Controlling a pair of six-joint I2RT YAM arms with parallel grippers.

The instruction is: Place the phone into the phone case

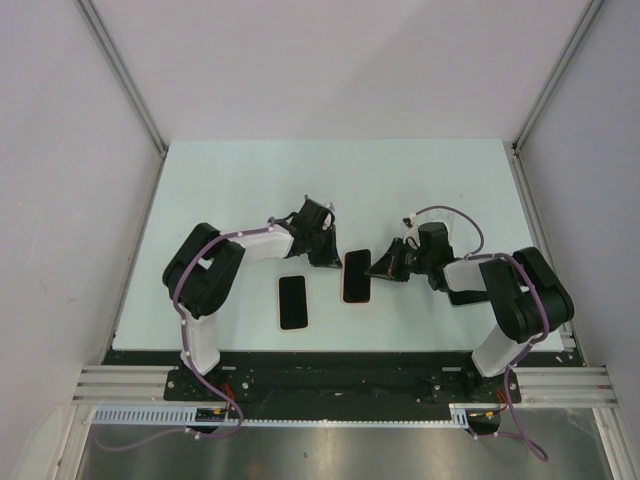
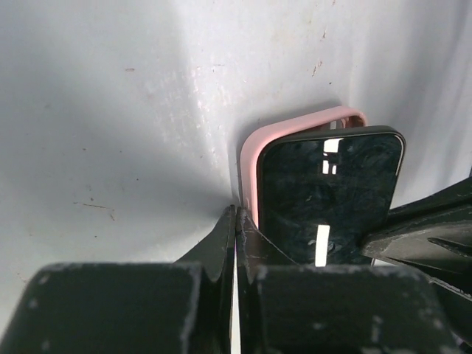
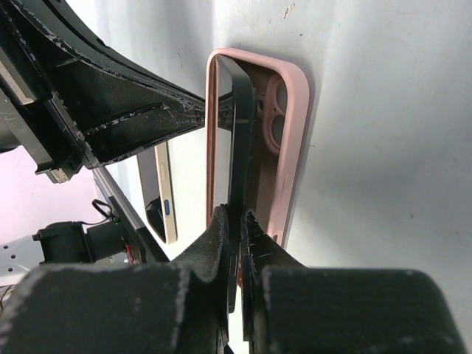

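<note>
- step in hand, as i read it: seating the slim black glass-fronted phone (image 2: 328, 199) in the soft pink silicone phone case (image 3: 295, 133). both sit mid-table between the two arms
- phone is only part in: it sits tilted in the case, one long side lifted above the rim, not flush
- right gripper (image 3: 237, 221) is clenched on the phone's near edge, the thin slab pinched between its tips
- left gripper (image 2: 236, 221) is clenched with nothing held. its closed tips are at the case's outer side wall, seemingly touching, and it looks like a brace
- doing it well: brace the case with the left tips so it can't skate on the table. lower the raised side with the right, flat not twisted
- push corners home one at a time, since the lip has to stretch over the phone's edge. don't trap the rim under the glass
- line the phone up with the oval camera cutout (image 3: 276, 110) at the case's far end
- textures: case is matte and rubbery with rounded corners and a flexible lip. phone is hard and glossy, reflects lights, likely slippery in a pinch
- pale smooth table (image 2: 110, 110), lightly scuffed, low friction by the look
- spare dark-screened phone with pale frame (image 1: 292, 302) lies flat beside the case, apart from it, untouched
</note>
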